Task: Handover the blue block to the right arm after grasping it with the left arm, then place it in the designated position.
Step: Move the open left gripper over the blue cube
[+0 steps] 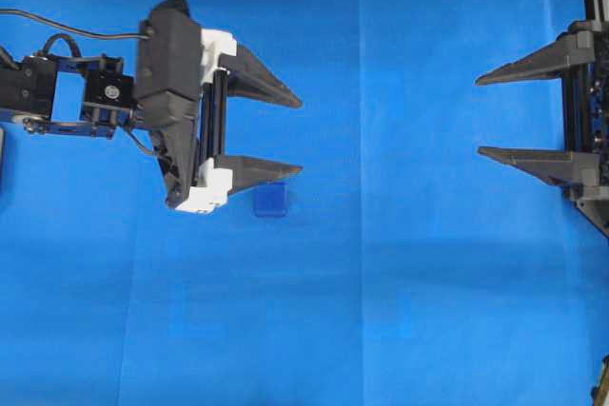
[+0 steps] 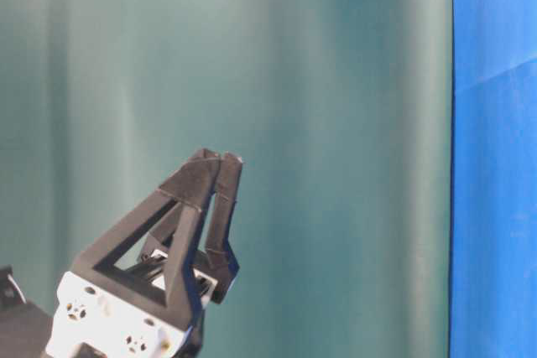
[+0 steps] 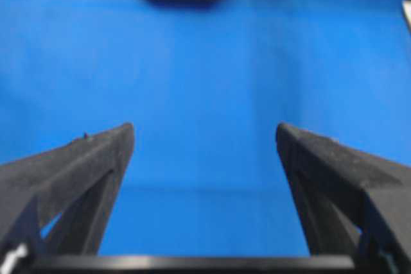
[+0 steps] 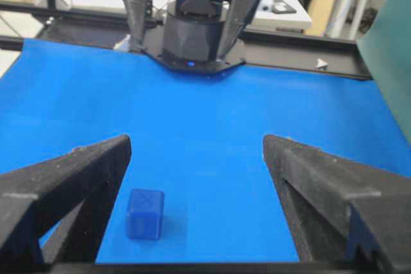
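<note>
Blue block (image 1: 271,201) beside left tool (image 1: 295,135)

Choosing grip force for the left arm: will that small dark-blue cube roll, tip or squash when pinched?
The small dark-blue cube with rounded edges sits flat on the blue cloth, so it probably won't roll. It looks like rigid plastic, likely stiff and light. Being far smaller than the open left gripper, an off-centre pinch may twist it.

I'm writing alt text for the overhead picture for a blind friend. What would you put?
A small blue block sits on a blue cloth, just beside the lower finger of the open left gripper, not between its fingers. The all-black right gripper waits open at the right edge, empty.
</note>
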